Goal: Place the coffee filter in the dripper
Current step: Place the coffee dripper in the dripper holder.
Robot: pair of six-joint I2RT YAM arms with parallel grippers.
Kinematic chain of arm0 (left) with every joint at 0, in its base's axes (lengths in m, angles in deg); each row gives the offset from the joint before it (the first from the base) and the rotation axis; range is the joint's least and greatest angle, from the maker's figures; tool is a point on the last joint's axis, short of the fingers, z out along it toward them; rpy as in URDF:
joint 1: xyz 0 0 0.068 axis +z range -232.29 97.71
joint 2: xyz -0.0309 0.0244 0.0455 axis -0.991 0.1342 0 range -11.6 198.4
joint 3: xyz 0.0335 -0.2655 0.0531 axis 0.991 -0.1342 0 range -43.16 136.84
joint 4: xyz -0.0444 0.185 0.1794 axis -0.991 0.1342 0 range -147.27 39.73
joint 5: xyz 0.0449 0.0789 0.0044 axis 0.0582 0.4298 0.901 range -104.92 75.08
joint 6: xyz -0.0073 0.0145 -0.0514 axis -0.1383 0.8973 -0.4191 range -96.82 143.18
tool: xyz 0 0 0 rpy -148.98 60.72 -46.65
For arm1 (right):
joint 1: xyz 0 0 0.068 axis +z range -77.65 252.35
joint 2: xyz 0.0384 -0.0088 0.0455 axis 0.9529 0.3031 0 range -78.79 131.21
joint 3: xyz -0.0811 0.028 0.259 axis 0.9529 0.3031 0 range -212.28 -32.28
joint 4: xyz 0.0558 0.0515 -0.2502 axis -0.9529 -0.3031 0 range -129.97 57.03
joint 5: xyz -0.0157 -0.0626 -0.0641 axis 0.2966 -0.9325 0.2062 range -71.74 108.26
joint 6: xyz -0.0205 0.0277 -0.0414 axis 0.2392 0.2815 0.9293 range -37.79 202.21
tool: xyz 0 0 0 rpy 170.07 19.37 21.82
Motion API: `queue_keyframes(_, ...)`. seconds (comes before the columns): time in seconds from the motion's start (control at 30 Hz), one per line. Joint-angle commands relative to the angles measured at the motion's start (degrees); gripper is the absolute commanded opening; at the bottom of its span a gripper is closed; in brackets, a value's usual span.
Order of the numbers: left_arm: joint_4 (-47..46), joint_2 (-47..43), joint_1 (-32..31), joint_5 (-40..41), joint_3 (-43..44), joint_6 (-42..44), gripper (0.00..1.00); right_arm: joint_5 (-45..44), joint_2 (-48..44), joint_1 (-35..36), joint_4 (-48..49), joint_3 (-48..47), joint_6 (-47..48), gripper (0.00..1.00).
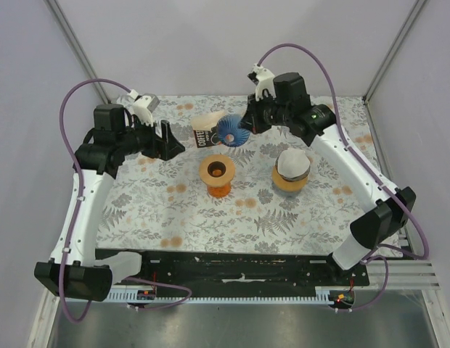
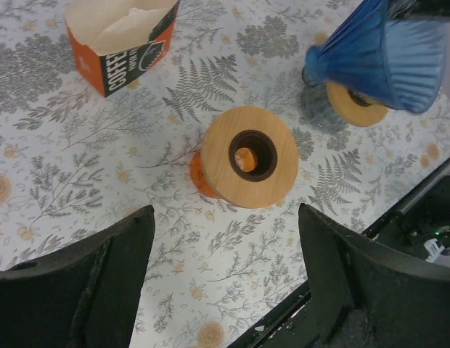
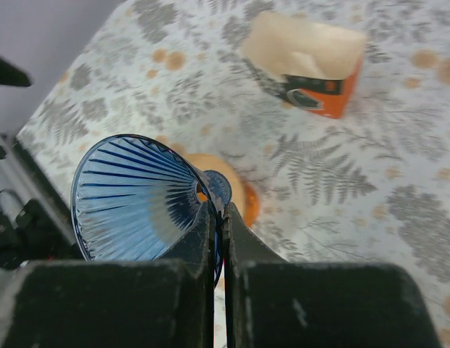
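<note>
My right gripper (image 3: pixel 223 210) is shut on the thin wall of a blue ribbed dripper (image 3: pixel 131 196), holding it tilted in the air. In the top view the right gripper (image 1: pixel 242 124) and the dripper (image 1: pixel 230 130) hang behind a round wooden stand with an orange base (image 1: pixel 217 172). An open orange and black coffee filter box (image 2: pixel 120 43) stands at the back, with pale paper filters (image 2: pixel 127 22) in it. My left gripper (image 2: pixel 225 225) is open and holds nothing, above the table to the left of the wooden stand (image 2: pixel 248 156). The dripper (image 2: pixel 385 51) shows at the upper right of that view.
A second round stand (image 1: pixel 290 181) with a white cone-shaped piece on top sits right of the first one. The floral tablecloth (image 1: pixel 174 210) covers the table. A black rail (image 1: pixel 239 264) runs along the near edge, and grey walls enclose the sides.
</note>
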State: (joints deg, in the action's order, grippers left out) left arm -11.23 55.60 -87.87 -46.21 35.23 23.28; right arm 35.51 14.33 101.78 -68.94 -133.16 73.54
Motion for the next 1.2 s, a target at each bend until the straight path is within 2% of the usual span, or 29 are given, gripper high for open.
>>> queue_keyframes(0.0, -3.1, 1.1, 0.0, -8.4, 1.1, -4.3, 0.88, 10.3, 1.2, 2.8, 0.1, -0.2, -2.8, 0.0)
queue_keyframes(0.13, -6.8, 1.7, -0.8, -9.5, -2.4, -7.9, 0.91, 12.5, 2.7, 4.5, 0.4, 1.2, -3.6, 0.0)
queue_keyframes(0.3, -11.2, 3.6, -2.3, -11.0, -4.7, -12.3, 0.93, 9.9, 5.8, 5.4, -0.3, 2.1, -3.7, 0.0)
queue_keyframes(0.43, -14.3, 5.7, -4.3, -8.9, -6.2, -14.2, 0.92, 8.6, 7.6, 5.7, -0.1, 2.1, -4.2, 0.0)
queue_keyframes(0.67, -19.5, 8.0, -5.7, -8.6, -11.2, -17.3, 0.77, 7.7, 10.4, 6.0, 0.1, 3.1, -4.6, 0.0)
queue_keyframes(0.97, -22.5, 11.2, -7.9, -9.7, -13.3, -19.8, 0.68, 7.9, 13.0, 6.1, 0.4, 3.4, -5.1, 0.0)
queue_keyframes(1.1, -23.0, 12.5, -8.4, -9.3, -14.1, -20.7, 0.59, 8.1, 14.3, 6.2, 0.5, 3.2, -5.1, 0.0)
queue_keyframes(1.17, -23.0, 13.3, -8.4, -8.8, -14.1, -21.1, 0.49, 7.9, 14.5, 6.3, 0.5, 3.4, -5.0, 0.0)
